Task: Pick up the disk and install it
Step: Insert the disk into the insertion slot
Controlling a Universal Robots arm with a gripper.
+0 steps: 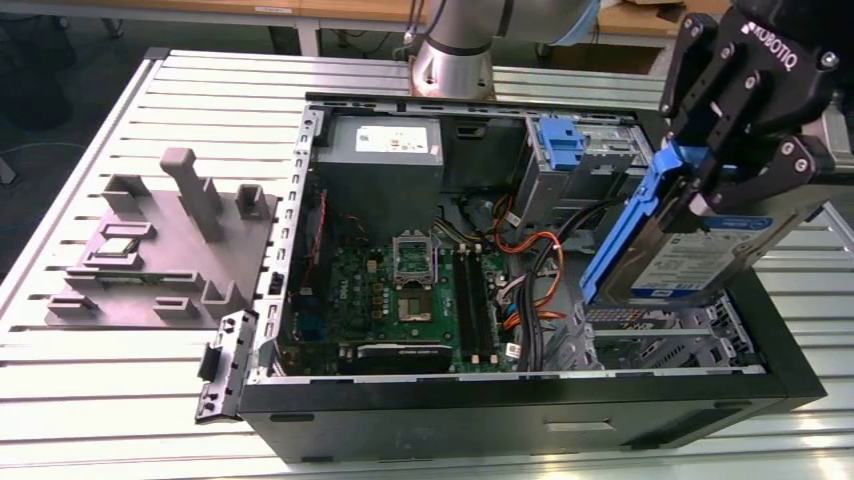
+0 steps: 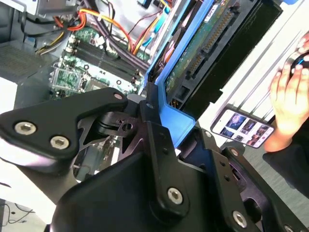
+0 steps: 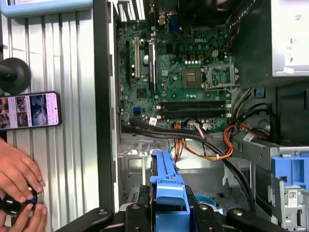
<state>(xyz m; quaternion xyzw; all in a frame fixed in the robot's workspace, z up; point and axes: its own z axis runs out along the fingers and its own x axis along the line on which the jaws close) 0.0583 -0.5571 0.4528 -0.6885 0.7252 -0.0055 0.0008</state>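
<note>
The arm's grey base column (image 1: 454, 50) stands on the surface (image 1: 134, 400) behind the open computer case (image 1: 534, 388). The black end effector (image 1: 727, 175) comes in at the upper part of the exterior view's right, its fingers pointing straight down toward the case. The fingers are pressed together on the disk (image 1: 701, 255), pinching the upper end of its blue plastic carrier.

The disk hangs on edge and slanted, with its blue-and-white label facing the exterior camera. Its lower end is over the metal drive cage (image 1: 641, 330) in the near corner of the case, on the exterior view's right. Whether it touches the cage cannot be told. In the second wrist view the disk's underside (image 2: 207, 38) with its circuit board runs away from the end effector (image 2: 159, 116). In the first wrist view the blue carrier (image 3: 166, 188) stands up from the end effector (image 3: 169, 215).

Inside the case lie the green motherboard (image 1: 414, 290) and the grey power supply (image 1: 380, 150), and a bare blue bracket (image 1: 561, 140) sits in the far bay. A grey fixture block (image 1: 160, 250) rests on the surface at the exterior view's left.

Beside the case, a phone (image 3: 31, 110) lies on the surface, and a person's hand (image 3: 17, 174) rests on a small black object near it.
</note>
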